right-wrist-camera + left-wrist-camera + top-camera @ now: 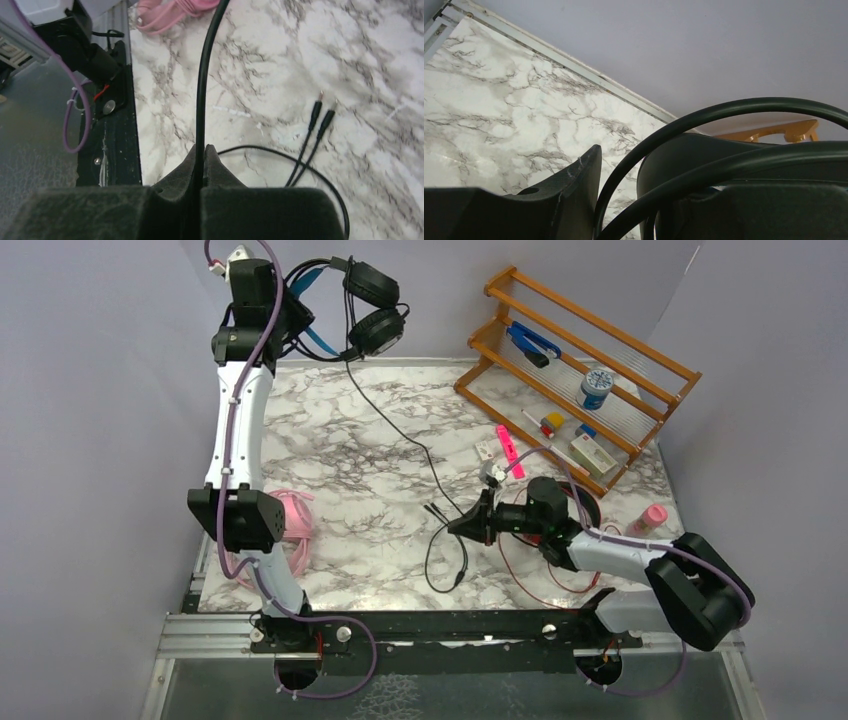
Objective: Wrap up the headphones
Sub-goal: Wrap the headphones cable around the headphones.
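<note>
Right hand [204, 152] noted nearest, low over the counter [380, 470], fingers pressed together on the black cable [202, 85], which runs up between them. Twin plugs [320, 115] lie loose just beyond, at the end of a slack loop. Pink headset [293, 522] lies near the counter's left edge. Farthest back, black headset [375, 305] is held aloft by the left hand [302, 318], seemingly clamped on its band. Step judged: cable gathered for winding. Next, the pinched cable must be carried round the headset with the slack kept from snagging.
</note>
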`<state>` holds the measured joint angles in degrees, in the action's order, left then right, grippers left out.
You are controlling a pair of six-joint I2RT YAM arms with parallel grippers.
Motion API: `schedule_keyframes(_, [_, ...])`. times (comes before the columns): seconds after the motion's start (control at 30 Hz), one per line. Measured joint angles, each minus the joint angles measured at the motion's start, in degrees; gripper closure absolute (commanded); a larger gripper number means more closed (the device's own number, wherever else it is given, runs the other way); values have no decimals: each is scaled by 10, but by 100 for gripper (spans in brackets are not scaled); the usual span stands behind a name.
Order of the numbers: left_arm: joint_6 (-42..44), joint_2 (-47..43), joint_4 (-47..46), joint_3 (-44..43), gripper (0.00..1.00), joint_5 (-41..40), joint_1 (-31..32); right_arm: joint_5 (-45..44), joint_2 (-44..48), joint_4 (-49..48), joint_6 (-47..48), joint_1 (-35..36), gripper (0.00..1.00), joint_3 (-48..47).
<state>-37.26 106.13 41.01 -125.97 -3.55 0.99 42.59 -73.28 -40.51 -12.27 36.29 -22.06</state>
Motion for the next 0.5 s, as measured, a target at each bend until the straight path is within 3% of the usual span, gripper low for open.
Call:
schedule_keyframes(0.27, [-1,-33,-2,0,100,62,-28,-35,-59,3,-45,-67,100,13])
schedule_keyframes(0.4, [-11,-58,-18,16,100,120,-32,-22,-113,23,-43,-74,100,-47])
schedule_keyframes(0.5, [-28,-97,-69,88,100,200,-18,-6,-153,32,-43,-74,100,-103])
